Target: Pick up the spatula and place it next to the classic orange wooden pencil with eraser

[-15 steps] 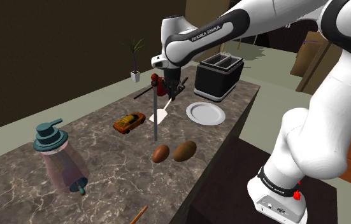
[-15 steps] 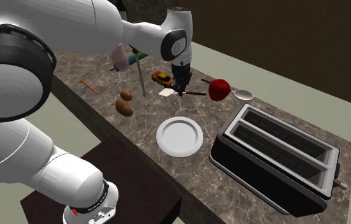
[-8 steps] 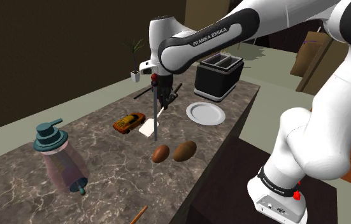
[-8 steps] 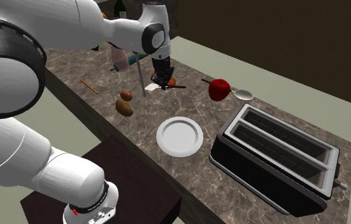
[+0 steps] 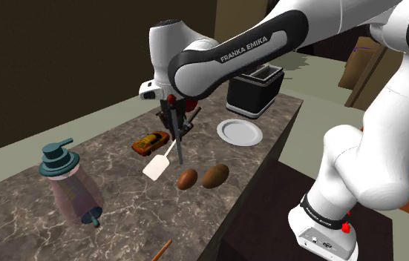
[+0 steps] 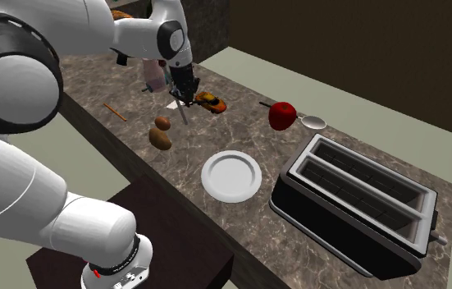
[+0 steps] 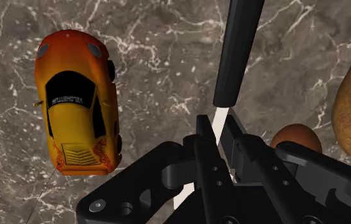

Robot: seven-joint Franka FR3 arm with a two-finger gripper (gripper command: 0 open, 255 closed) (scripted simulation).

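The gripper [image 5: 176, 132] is clamped on the spatula [image 5: 155, 166] at its thin white neck. The black handle rises past one side of the fingers, and the white blade hangs below them, seemingly clear of the marbled counter [image 5: 17, 202]. An orange toy car [image 7: 78, 102] lies just beside the gripper, and two brown rounded lumps [image 5: 188, 179] lie near its other side. The orange pencil [image 5: 164, 249] lies well apart from the gripper, beyond the lumps at the counter's edge.

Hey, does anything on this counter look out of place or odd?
Only the toy car seems out of place among the kitchen things. The spatula hangs tilted above the counter, blade low, but the hand is clasping it. I see nothing spilled or broken.
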